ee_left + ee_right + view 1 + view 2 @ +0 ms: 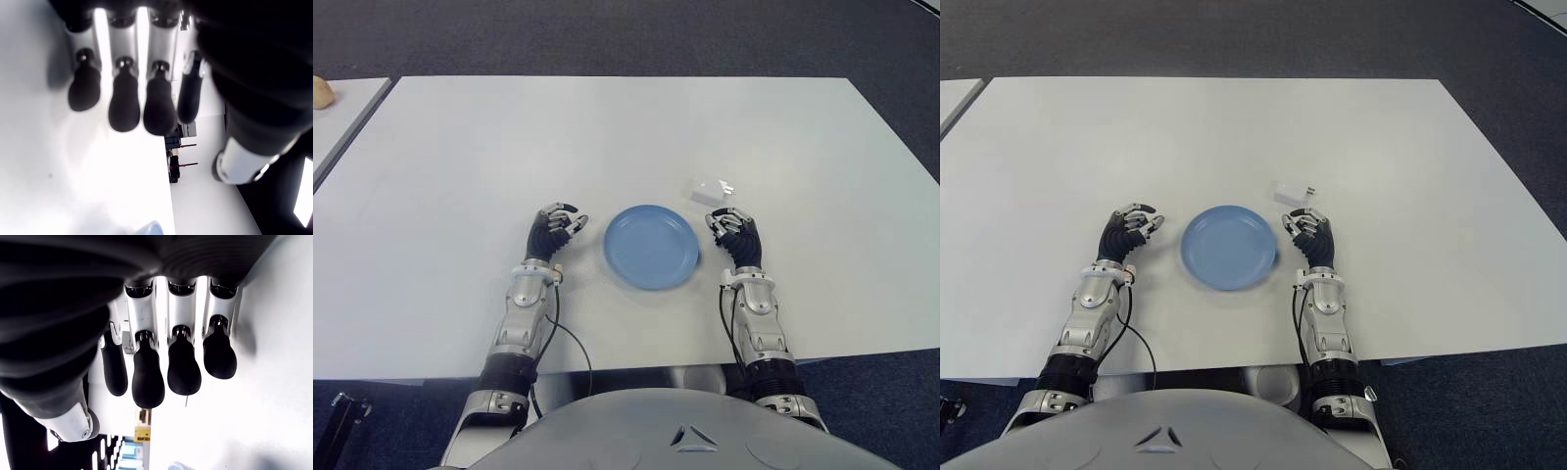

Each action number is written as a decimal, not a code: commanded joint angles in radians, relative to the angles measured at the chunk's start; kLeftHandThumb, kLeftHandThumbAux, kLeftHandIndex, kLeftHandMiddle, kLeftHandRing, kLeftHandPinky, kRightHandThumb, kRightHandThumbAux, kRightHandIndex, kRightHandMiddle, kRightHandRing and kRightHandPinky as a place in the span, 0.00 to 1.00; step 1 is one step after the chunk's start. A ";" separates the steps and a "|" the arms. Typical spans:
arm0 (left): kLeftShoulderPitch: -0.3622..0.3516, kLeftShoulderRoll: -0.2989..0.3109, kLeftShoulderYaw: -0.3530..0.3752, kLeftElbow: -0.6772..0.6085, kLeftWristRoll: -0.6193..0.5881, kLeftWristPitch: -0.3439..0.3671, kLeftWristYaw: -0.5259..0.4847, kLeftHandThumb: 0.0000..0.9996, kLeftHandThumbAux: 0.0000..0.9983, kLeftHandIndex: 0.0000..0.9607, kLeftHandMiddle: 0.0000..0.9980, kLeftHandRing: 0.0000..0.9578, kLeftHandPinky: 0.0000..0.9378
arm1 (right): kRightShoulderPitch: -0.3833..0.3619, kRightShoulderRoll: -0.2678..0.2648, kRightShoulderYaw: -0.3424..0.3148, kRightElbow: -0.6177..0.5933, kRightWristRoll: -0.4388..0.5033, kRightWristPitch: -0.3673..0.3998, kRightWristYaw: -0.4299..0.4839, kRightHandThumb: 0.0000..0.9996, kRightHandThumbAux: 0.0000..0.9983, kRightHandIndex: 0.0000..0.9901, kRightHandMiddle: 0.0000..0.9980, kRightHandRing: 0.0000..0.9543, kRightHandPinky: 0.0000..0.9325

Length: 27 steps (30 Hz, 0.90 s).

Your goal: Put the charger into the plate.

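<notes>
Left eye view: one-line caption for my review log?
Both hands empty beside the blue plate; the white charger lies just beyond the right hand, left hand opposite.

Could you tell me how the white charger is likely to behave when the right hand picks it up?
The charger looks like a small boxy block, so probably rigid and light. Lying flat on the table, it should slide rather than roll. Its smooth casing may slip between the right hand fingers.
</notes>
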 commanded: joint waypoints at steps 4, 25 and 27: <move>0.012 0.000 0.000 0.005 0.005 0.018 0.002 0.71 0.72 0.45 0.74 0.76 0.77 | 0.013 -0.002 0.006 -0.007 -0.016 0.003 -0.007 0.71 0.73 0.44 0.75 0.76 0.77; 0.018 -0.003 -0.005 -0.001 0.024 0.029 0.023 0.71 0.72 0.45 0.75 0.76 0.77 | -0.196 -0.219 0.063 0.019 -0.360 -0.088 -0.139 0.53 0.48 0.10 0.17 0.18 0.20; 0.018 -0.003 -0.004 0.000 0.022 0.028 0.022 0.71 0.72 0.45 0.74 0.76 0.76 | -0.220 -0.232 0.068 0.046 -0.368 -0.093 -0.142 0.52 0.44 0.06 0.12 0.13 0.15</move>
